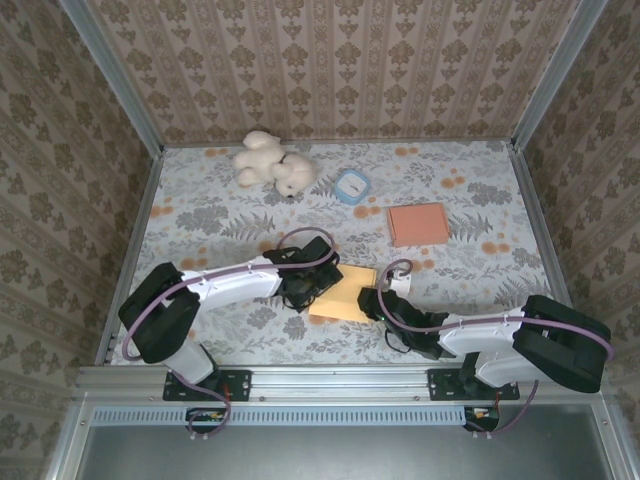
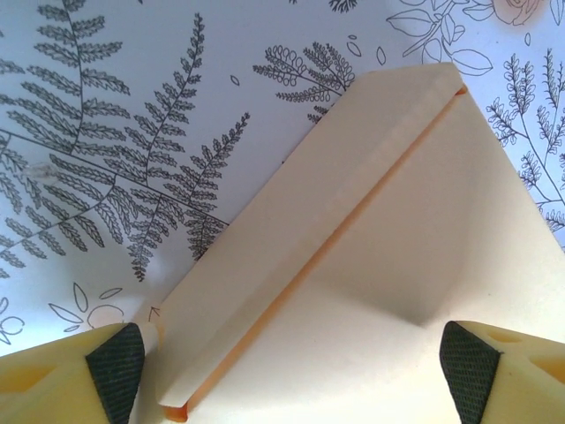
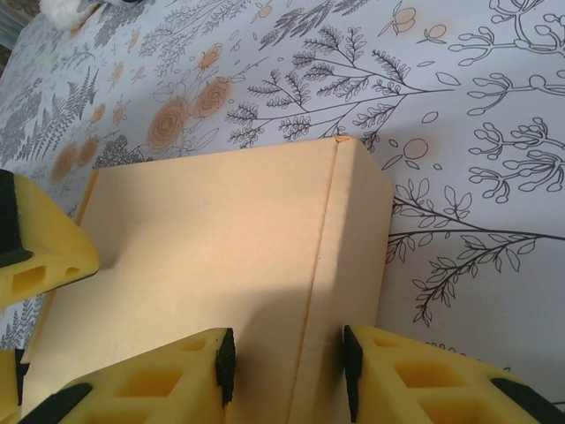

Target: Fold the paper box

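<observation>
Left pincer wide: pads spread to either side of the box with only its top panel between them, so it's hovering, not gripping. A folded flap's ridge runs diagonally under it. My read: it's lined up to press or pinch that flap

Right pincer narrow: pads straddle the crease on the box's right side, where the top panel turns down into a side strip. Can't tell if the pads touch the card, or if it's clamped. Likely there to steady or sharpen that edge while the left works the opposite flap. The yellow finger at the left rim of the right wrist view is probably the left pincer's, not sure

In the top view the box lies on the worktop, mid-width, close to the near edge, touching or just beside each pincer. Looks partly folded: panels closed over, flap not visibly tucked

Well apart toward the far edge: salmon box, blue tub, plush. None in the way

Risk: light card slides if pushed from one side only, hence an arm on each side
</observation>
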Controlling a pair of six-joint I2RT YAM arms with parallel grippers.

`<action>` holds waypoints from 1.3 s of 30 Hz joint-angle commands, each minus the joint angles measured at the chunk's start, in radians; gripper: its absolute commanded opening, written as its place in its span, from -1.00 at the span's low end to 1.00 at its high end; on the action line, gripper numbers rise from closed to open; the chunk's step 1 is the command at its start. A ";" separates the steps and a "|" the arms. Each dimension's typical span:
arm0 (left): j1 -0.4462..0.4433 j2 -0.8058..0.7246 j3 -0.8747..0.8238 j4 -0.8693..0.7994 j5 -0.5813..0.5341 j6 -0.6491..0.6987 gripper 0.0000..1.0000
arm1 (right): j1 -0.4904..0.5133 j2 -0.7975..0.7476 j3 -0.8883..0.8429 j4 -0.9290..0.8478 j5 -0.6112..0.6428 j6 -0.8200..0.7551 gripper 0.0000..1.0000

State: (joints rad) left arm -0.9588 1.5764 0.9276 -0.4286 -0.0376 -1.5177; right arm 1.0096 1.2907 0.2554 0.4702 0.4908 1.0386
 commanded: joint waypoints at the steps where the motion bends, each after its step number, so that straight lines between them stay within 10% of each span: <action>1: 0.006 -0.045 0.038 -0.033 0.000 0.046 0.85 | 0.019 -0.010 -0.008 0.043 0.000 0.036 -0.22; 39: -0.095 -0.279 -0.148 -0.153 -0.219 0.006 0.85 | 0.057 -0.085 -0.035 -0.053 0.145 0.086 -0.24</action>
State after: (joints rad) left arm -1.0595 1.3544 0.8169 -0.5117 -0.1963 -1.4986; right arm 1.0595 1.2274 0.2325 0.4595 0.5888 1.1118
